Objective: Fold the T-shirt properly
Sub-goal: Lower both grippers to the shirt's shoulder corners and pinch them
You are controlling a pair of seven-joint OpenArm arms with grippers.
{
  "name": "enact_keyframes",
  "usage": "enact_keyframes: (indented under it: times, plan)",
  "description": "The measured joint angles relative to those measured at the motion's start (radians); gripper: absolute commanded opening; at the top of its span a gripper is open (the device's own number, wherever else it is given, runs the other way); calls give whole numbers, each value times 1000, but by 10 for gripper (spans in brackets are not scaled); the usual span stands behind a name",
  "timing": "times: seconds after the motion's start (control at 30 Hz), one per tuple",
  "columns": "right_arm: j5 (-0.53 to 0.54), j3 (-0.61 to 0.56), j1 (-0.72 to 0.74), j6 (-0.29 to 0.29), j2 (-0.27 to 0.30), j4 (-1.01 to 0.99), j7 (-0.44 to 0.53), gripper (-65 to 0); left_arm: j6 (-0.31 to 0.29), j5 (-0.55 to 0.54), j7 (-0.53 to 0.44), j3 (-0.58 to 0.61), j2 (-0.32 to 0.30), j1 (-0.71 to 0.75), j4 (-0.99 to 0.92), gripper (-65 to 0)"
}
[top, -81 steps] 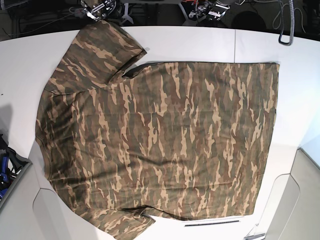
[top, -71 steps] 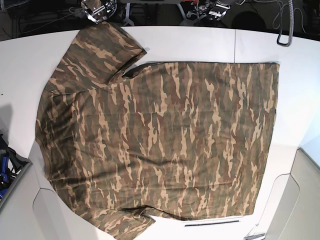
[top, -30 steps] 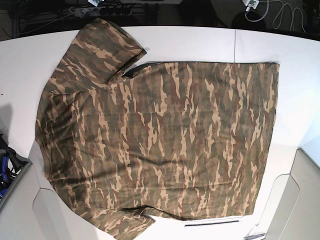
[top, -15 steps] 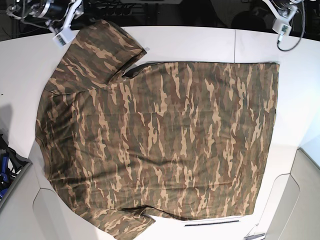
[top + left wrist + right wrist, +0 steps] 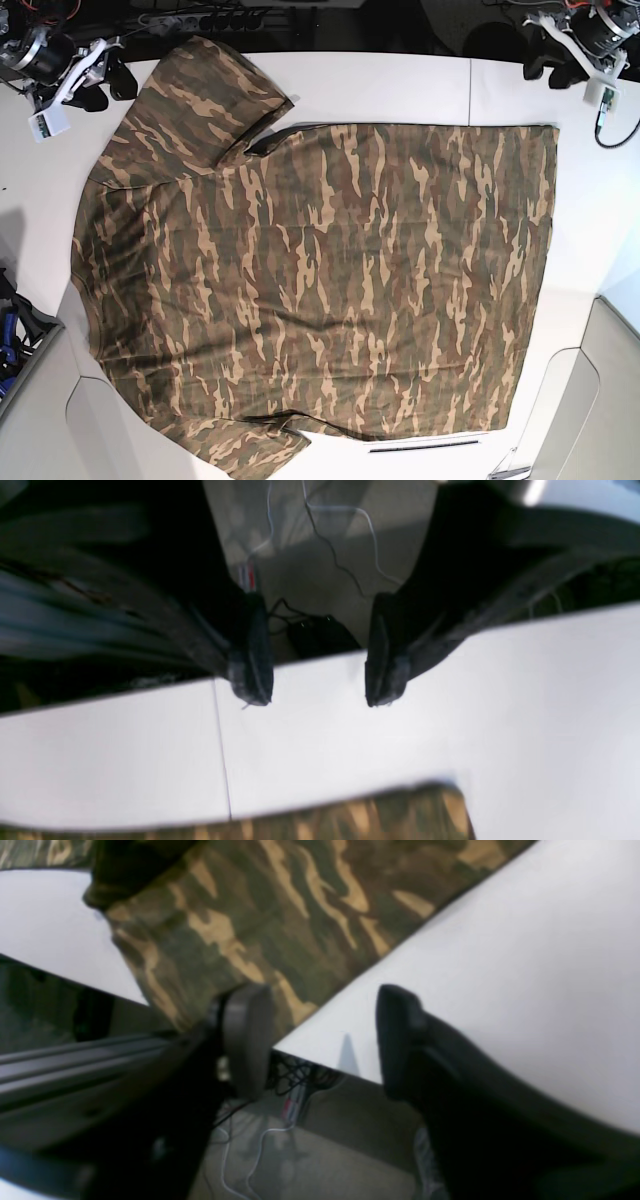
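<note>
The camouflage T-shirt (image 5: 320,270) lies spread flat on the white table (image 5: 380,85), collar to the left and hem to the right. My right gripper (image 5: 110,88) is open and empty, at the table's far left edge beside the far sleeve. In the right wrist view its jaws (image 5: 322,1050) hang over the table edge, one finger (image 5: 247,1035) in front of the sleeve (image 5: 280,915). My left gripper (image 5: 550,72) is open and empty, beyond the shirt's far right hem corner. In the left wrist view (image 5: 316,690) that corner (image 5: 390,812) lies below the fingertips.
A table seam (image 5: 470,90) runs across the far side. Blue and dark items (image 5: 8,335) sit in a grey bin off the left edge. A dark slot (image 5: 425,445) lies by the near edge. Cables lie on the floor (image 5: 325,555) beyond the table.
Both arms have swung outward from the far middle of the table to its far corners and now show at the far left and far right. The shirt has not moved.
</note>
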Motion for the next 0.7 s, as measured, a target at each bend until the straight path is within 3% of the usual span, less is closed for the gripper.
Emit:
enact_keyframes:
  times: [0.27,0.4,0.53,0.7]
  plan:
    - [4,-2,0,0,-8,-28,23,-301,30,-13,-10,1,-12,-103,-34,-317]
    - [5,-4,7,1,-9,-99,42,-301,32,-48,-15,1,-45,-158,-124,-254]
    - [6,-5,54,5,-8,-187,42,-301,35,-56,-15,1,-73,-221,-232,-254]
    - [103,-4,116,12,-9,-262,-1,-301,34,-121,-14,4,-85,-276,-343,-254]
